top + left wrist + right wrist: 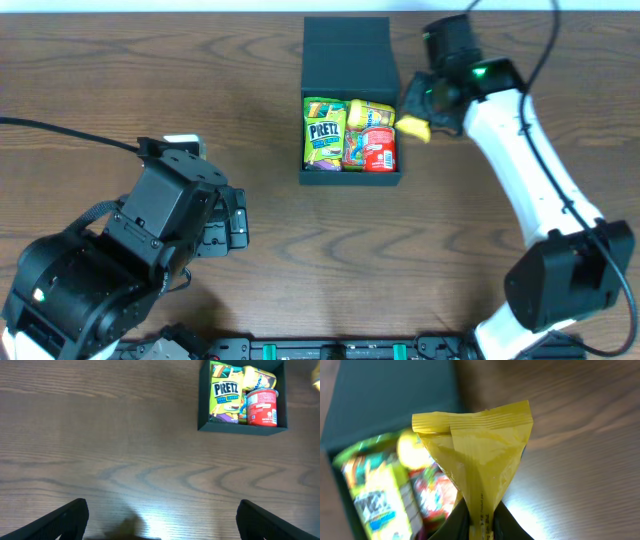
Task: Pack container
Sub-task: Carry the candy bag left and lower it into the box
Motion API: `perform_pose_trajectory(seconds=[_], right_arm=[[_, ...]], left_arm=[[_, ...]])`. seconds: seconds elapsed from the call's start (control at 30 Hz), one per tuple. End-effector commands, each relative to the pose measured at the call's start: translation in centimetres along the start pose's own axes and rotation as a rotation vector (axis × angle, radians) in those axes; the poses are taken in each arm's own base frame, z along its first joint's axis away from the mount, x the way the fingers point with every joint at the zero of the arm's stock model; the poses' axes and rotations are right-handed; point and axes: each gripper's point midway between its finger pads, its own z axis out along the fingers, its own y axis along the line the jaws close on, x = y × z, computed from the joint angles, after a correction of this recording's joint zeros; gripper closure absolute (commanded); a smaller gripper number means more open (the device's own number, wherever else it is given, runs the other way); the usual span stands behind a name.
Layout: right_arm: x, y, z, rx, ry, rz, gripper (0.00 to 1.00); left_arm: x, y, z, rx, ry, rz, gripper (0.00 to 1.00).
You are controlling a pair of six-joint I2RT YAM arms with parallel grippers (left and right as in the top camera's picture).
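Yellow packet [414,127], 1, nipped in the nearly closed right jaws; container [345,55] lies just beside at their 9 o'clock; left jaws gape empty, well apart.

in the container [350,179] — pretz packet [324,133] left, can [379,152] right; second packet [414,127] just outside its right wall.

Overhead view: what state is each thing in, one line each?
container: open, lid flap folded back, partly filled.
Pretz packet: lying inside the container.
red can: lying inside the container.
yellow packet: held beside the container's right edge.
left gripper: open, empty.
right gripper: shut on the yellow packet.
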Motion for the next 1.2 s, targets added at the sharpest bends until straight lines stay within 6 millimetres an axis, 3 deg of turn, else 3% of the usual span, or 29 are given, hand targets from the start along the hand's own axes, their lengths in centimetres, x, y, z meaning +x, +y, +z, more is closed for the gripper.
perform_pose_trajectory(seconds=[0.0,0.3,0.6,1.17], right_arm=[[1.9,2.2,-0.8,-0.020,0.005,-0.091,0.86],[4.9,5.8,-0.5,-0.003,-0.007,-0.227,0.83],[6.4,5.6,3.3,0.055,0.065,-0.291,0.84],[8.3,5.4,7.8,0.097,0.137,-0.313,0.84]], left_arm=[[-0.1,-0.1,-0.2,0.008,-0.006,0.007,0.05],[-0.1,-0.1,-0.2,0.008,-0.006,0.007,0.05],[-0.1,-0.1,-0.2,0.008,-0.006,0.007,0.05],[-0.1,-0.1,-0.2,0.008,-0.006,0.007,0.05]])
